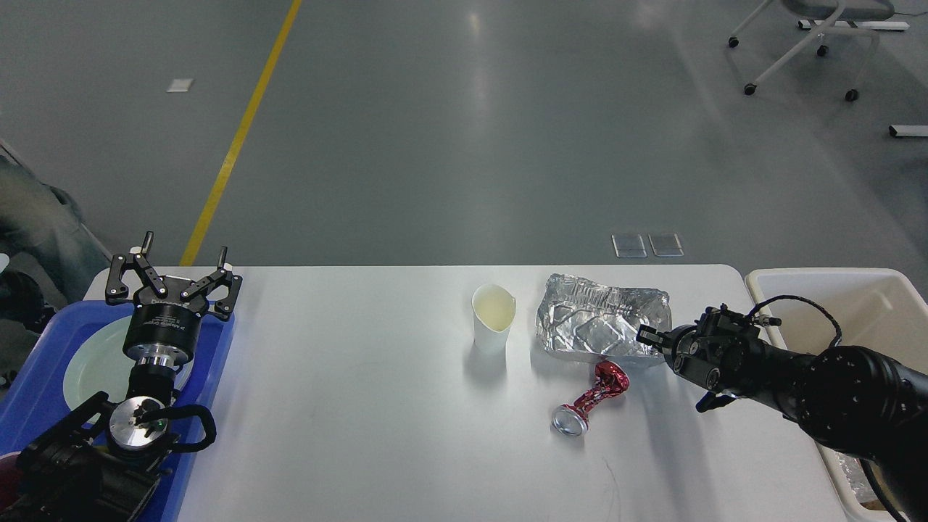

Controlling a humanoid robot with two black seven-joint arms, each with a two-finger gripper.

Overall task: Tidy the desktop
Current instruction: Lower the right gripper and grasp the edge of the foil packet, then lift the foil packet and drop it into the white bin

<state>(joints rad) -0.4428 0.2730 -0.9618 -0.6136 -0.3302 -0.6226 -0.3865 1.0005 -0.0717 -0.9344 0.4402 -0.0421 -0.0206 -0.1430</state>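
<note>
Right gripper (656,349) at foil tray (600,324) edge on counter (362,391), finger spread indiscernible, possibly pinching; lift slowly toward cream bin (826,286).

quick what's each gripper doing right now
Left gripper: open, empty, above the blue plastic tray.
Right gripper: open, beside the crumpled silver foil container.

Paper cup (494,317), foil tray (599,326), crushed can (591,400)

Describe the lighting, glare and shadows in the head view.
Head view: sharp overall; soft ceiling-light glare streaks the grey floor; the crumpled foil tray throws bright specular highlights; the paper cup and crushed red can cast faint shadows on the desktop.
</note>
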